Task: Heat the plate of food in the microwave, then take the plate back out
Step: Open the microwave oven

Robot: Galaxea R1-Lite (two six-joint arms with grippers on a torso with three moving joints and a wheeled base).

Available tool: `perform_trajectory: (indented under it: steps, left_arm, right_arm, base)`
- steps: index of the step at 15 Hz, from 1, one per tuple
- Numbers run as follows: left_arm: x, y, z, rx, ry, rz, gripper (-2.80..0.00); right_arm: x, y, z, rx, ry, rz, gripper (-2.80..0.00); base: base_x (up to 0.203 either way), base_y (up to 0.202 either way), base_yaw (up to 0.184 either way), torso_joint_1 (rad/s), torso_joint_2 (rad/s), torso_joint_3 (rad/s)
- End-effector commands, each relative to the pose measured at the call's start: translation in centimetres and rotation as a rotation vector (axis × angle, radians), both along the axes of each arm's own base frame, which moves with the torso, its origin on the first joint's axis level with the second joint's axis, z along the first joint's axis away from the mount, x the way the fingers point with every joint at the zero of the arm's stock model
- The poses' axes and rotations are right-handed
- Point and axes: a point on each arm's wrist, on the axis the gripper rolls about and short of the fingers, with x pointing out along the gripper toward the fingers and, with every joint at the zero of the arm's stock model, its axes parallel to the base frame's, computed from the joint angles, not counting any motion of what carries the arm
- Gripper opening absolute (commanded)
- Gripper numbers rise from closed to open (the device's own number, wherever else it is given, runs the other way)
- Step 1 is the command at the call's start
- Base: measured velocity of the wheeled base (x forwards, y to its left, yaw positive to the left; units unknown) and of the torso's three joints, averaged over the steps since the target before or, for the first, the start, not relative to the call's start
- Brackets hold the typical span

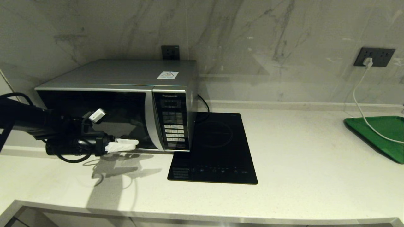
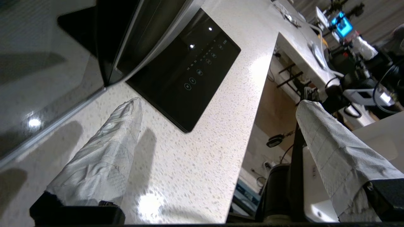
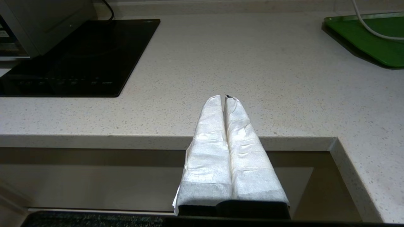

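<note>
Pale countertop (image 1: 315,164) bears the silver, dark-doored microwave (image 1: 126,104), door closed, left end effector (image 1: 127,144) spread wide before it.

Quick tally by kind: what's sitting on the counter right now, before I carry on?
Boxy silver microwave with dark glass door: 1
Flat black glass induction hob: 1
Green rectangular tray: 1
Total: 3
No plate of food shows in any view.

The right gripper (image 3: 224,96), its white-wrapped fingers (image 3: 210,132) pressed together, hangs over the front edge of the pale speckled stone surface (image 3: 252,72); beyond it lie a flat black glass induction hob (image 3: 82,60) and a green rectangular tray (image 3: 369,41).
</note>
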Motion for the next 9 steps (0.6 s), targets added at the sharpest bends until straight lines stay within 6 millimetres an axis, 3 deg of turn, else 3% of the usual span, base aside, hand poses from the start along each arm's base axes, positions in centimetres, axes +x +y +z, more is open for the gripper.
perform_trajectory:
  steps: [1, 9]
  left_arm:
    - [0.8, -1.1, 0.1, -0.003, -0.036, -0.034, 0.0]
    - [2.4, -2.7, 1.3, -0.002, -0.105, -0.079, 0.0]
  right_arm:
    - [0.0, 0.0, 0.0, 0.0, -0.001, 0.001, -2.8]
    - [0.0, 0.0, 0.0, 0.0, -0.001, 0.001, -2.8]
  base:
    - [0.0, 0.0, 0.0, 0.0, 0.0, 0.0]
    - [0.0, 0.0, 0.0, 0.0, 0.0, 0.0]
